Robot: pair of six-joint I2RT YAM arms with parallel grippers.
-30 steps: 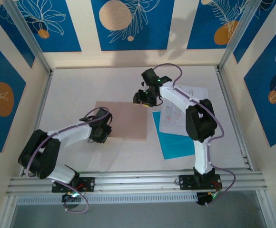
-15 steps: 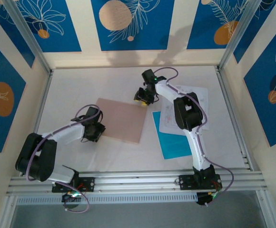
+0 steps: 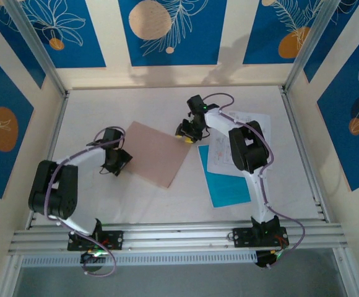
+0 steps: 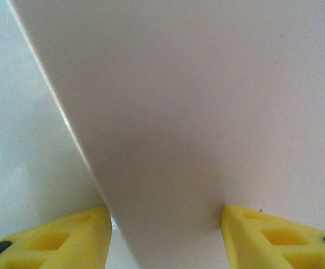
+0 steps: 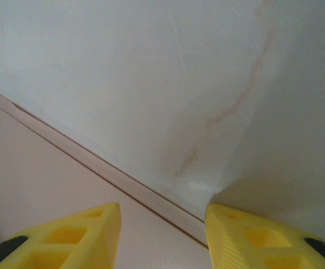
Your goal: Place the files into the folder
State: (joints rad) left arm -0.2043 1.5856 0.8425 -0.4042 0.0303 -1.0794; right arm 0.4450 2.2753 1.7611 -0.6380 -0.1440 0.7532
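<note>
My top camera sits above and behind the arm bases and looks down on the whole bench (image 3: pixel 167 204) from far off. The wrist cameras look down, almost against the surface. One looks past the left end effector (image 4: pixel 165 235) onto the folder (image 4: pixel 207 112). The other looks past the right end effector (image 5: pixel 162 235) along the folder's edge. All three views share that folder.

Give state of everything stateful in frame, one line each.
folder: closed, lying flat, skewed.
left gripper: open, fingers straddling the folder's left edge.
right gripper: open, fingers straddling the folder's far right edge.
white sheets: outside folder, loose to its right.
teal sheet: outside folder, flat, partly under white sheets.
</note>
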